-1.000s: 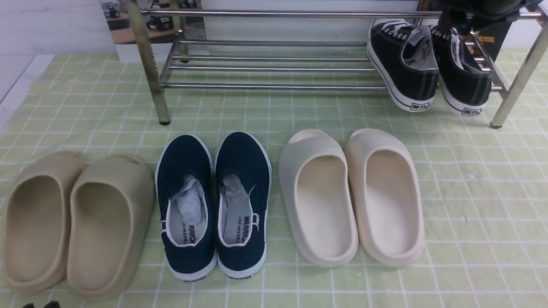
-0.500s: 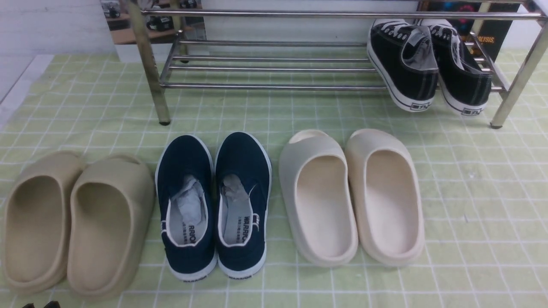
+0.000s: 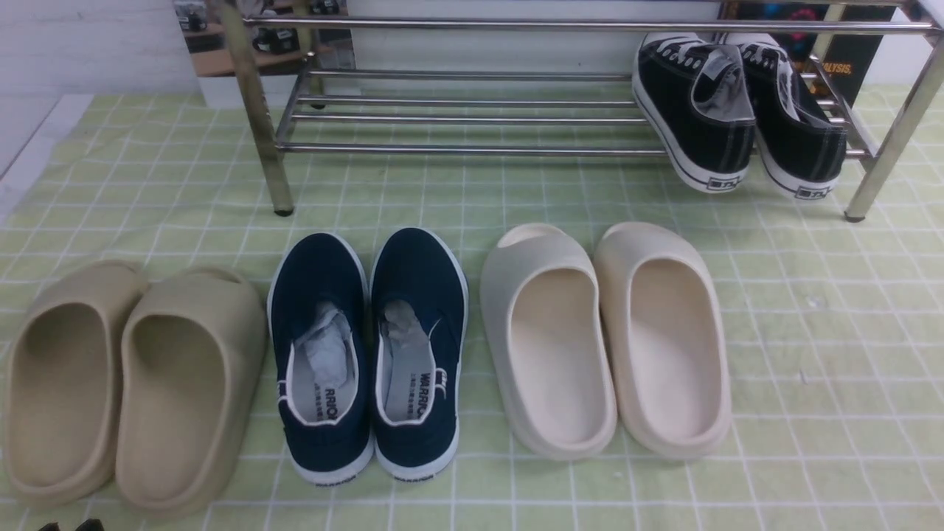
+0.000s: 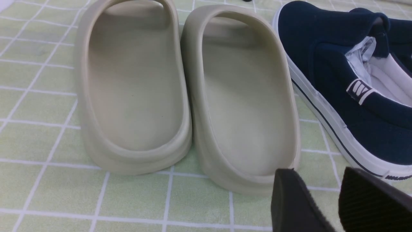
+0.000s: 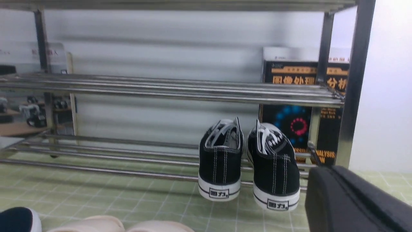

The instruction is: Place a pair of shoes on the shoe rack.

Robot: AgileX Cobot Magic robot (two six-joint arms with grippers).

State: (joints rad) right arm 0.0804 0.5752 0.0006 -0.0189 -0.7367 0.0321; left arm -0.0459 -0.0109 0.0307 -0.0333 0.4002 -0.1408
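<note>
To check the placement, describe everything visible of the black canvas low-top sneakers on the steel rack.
The pair of black canvas low-top sneakers has white laces, toe caps and soles, grey lining, white heel stitching. They stand side by side on the lower tier of the shiny steel tube rack, at its right end, toes rearward, heels overhanging the front bar.

Bright, even light, only soft shadows. Glare streaks on the shoe rack (image 3: 472, 24) bars. Right wrist view slightly blurred.

Sneakers (image 3: 737, 125) on rack (image 3: 472, 148), right end, seemingly overhanging
</note>
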